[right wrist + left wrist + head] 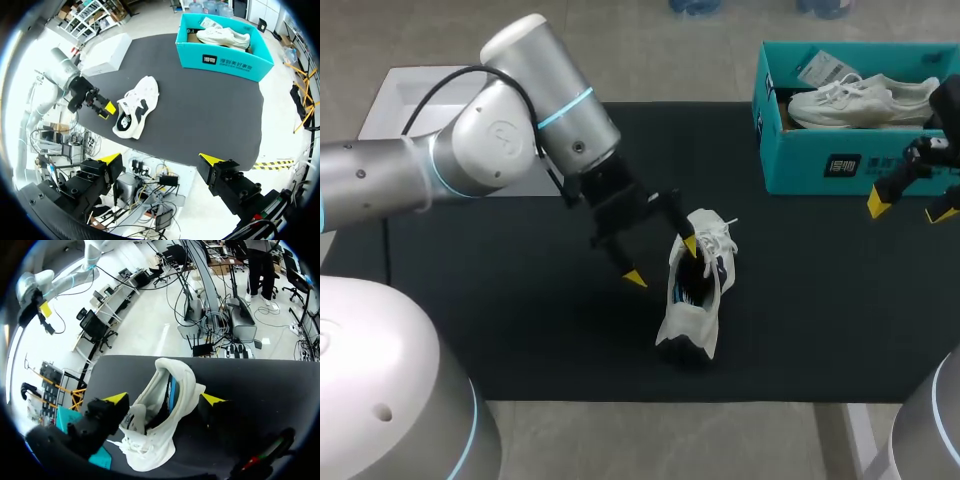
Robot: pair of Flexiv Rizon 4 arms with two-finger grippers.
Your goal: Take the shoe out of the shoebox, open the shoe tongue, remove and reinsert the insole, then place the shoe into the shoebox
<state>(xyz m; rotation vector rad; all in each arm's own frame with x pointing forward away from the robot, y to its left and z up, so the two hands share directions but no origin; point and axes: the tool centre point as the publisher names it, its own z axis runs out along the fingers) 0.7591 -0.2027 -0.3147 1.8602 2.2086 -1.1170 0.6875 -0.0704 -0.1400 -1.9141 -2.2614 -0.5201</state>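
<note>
The white shoe (692,322) lay out on the black-covered desk (520,320), well apart from the teal shoebox (820,165), off toward the robot's left of it and nearer the robot. Its long axis ran roughly crosswise to the shoebox's long front wall. The laced front end pointed toward the shoebox's side of the desk and the heel end pointed away from it, toward the robot. The shoe was upright, so its dark opening, with a strip of blue lining, faced up.

The left gripper (661,261) stood spread wide around the shoe's upper part. In the head view one yellow-tipped finger (689,243) sat at the collar by the laces, while the other hung clear on the side away from the shoebox. In the left wrist view the shoe lay between the two fingers without being pinched by both.

The right gripper (910,210) hung just in front of the shoebox's front wall, near its right end. Its fingers were also spread wide, with nothing between them.

Inside the shoebox a second white shoe (865,100) lay lengthwise along the shoebox, beside a paper tag (825,68).
</note>
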